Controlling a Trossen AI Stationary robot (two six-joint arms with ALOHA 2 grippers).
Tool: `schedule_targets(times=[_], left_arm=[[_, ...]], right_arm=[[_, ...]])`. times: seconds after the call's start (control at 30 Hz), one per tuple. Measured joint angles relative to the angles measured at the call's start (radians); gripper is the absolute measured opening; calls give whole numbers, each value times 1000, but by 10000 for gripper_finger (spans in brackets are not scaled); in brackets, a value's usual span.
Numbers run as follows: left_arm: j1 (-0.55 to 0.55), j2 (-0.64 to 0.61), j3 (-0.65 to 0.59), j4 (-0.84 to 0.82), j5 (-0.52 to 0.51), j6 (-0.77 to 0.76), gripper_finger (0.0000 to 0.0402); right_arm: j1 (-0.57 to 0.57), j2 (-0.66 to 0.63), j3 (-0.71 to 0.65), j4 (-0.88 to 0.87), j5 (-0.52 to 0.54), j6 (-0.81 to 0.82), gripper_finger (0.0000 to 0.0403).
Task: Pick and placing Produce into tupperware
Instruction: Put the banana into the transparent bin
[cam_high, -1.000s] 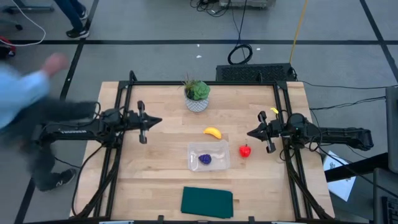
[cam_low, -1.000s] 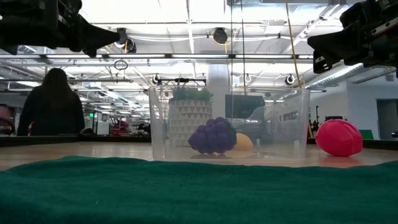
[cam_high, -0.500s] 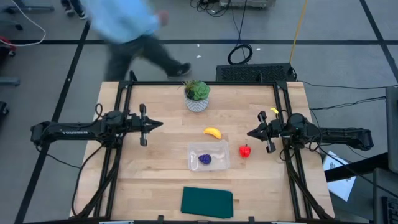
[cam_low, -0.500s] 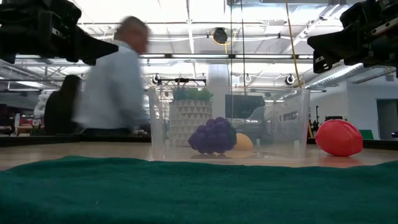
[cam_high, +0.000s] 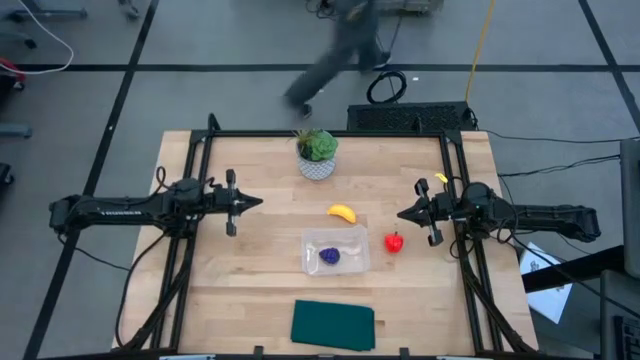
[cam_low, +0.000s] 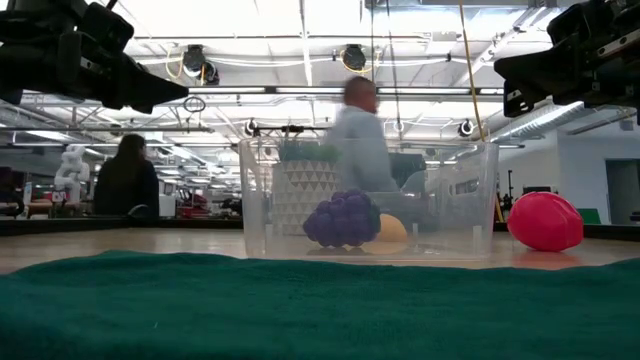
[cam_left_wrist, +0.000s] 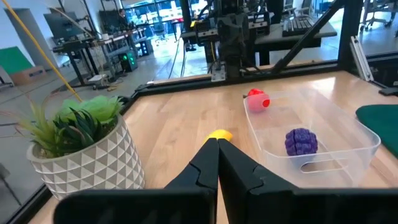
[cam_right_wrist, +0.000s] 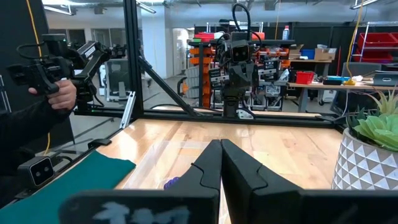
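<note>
The clear tupperware (cam_high: 336, 251) stands on the table's middle with the dark purple piece (cam_high: 329, 256) resting on its floor. The yellow banana (cam_high: 342, 212) lies on the wood just beyond its far side. The red fruit (cam_high: 395, 242) sits on the table to its right. My left gripper (cam_high: 258, 201) hovers shut over the table's left part, pointing level toward the banana (cam_left_wrist: 219, 134). My right gripper (cam_high: 400, 213) hovers shut at the right, above and a little beyond the red fruit. Neither holds anything.
A potted plant (cam_high: 317, 153) in a white patterned pot stands at the far middle. A dark green cloth (cam_high: 333, 325) lies at the near edge. A black frame (cam_high: 200, 150) rims the table. A person walks on the floor beyond the far edge.
My left gripper has sunk a little, staying shut and level. My right gripper has kept still. A person has walked past the table's far side from left to right. The produce and tupperware have not moved.
</note>
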Motion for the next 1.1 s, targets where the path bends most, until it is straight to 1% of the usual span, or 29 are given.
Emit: schedule_targets(times=[0.23, 0.53, 0.93, 1.1], left_arm=[[0, 0, 0, 0, -1, 1, 2], [0, 0, 0, 0, -2, 0, 25], [0, 0, 0, 1, -3, 1, 26], [0, 0, 0, 1, -3, 1, 26]], right_arm=[[0, 0, 0, 0, 0, 0, 0], [0, 0, 0, 0, 0, 0, 0], [0, 0, 0, 0, 0, -7, 0], [0, 0, 0, 0, 0, 16, 0]])
